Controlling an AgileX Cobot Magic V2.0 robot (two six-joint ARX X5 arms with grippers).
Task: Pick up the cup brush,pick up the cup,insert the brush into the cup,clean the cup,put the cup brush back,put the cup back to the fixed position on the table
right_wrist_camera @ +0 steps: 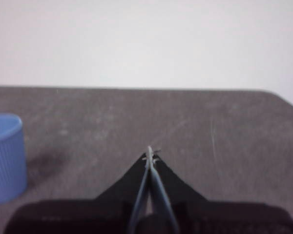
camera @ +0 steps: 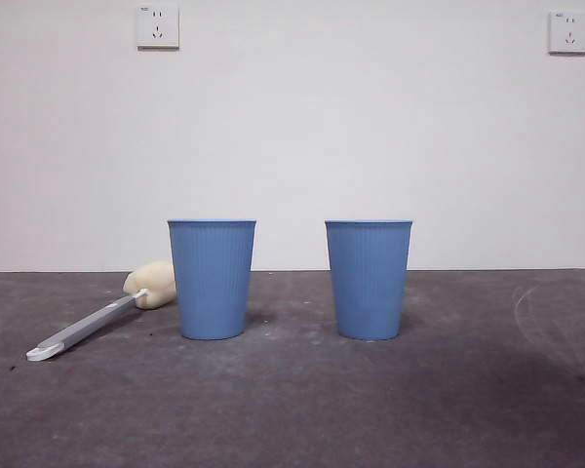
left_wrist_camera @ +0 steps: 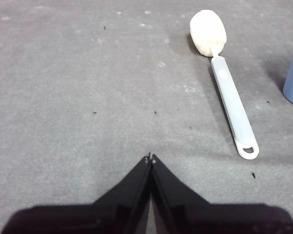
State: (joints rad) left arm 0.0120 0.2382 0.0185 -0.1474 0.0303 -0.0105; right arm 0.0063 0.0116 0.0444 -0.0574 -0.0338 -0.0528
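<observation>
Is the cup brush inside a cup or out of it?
Out. The cup brush lies flat on the table, beside one blue cup; both grippers are shut and hold nothing.

Two cups stood upright on the tabletop (camera: 292, 409), the left cup (camera: 212, 279) well apart from the right cup (camera: 369, 279). The brush (camera: 102, 317) lay flat to the left of the left cup, its sponge head partly behind that cup, its handle reaching forward and leftward.
</observation>
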